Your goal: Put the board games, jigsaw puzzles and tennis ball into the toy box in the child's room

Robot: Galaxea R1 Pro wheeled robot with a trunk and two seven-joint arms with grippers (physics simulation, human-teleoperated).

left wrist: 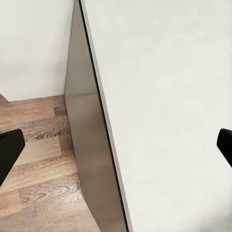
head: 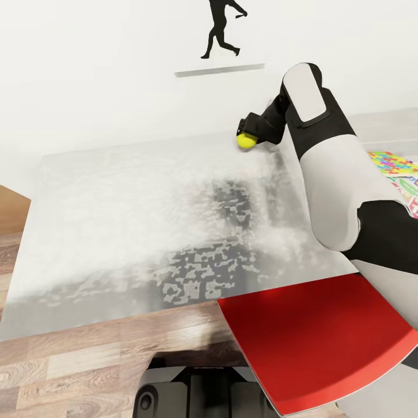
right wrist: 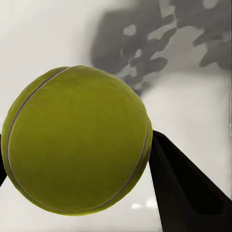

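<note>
- Presently, the right gripper (head: pixel 251 134) was clenched on the tennis ball (head: pixel 246 140), reached out over the far part of the table (head: pixel 116 209), at about one o'clock in the head view.
- In the right wrist view the tennis ball (right wrist: pixel 77 140) was large and close, a dark finger (right wrist: pixel 186 188) pressed against its side, with the pale tabletop (right wrist: pixel 43 38) and a mottled shadow behind it.
- Whether the ball touched the tabletop or was held just above it could not be told.
- A jigsaw puzzle (head: pixel 393 162) in yellow, pink, blue and green lay at three o'clock, past the right forearm (head: pixel 337 174), partly hidden by it.
- Printed items lay just beside the puzzle on its nearer side; they were too cut off to name.
- A flat red surface (head: pixel 313 342) lay at five o'clock, overlapping the table's near edge.
- The left gripper (left wrist: pixel 116 150) stood released: its two dark fingertips (left wrist: pixel 9 145) were well apart at opposite edges of the left wrist view, with nothing between them.
- Beyond the left gripper were a pale panel (left wrist: pixel 164 106), a grey side face and wooden floor (left wrist: pixel 38 193).
- On the wall at twelve o'clock was a black figure silhouette (head: pixel 220 29) above a narrow grey strip (head: pixel 219 70).
</note>
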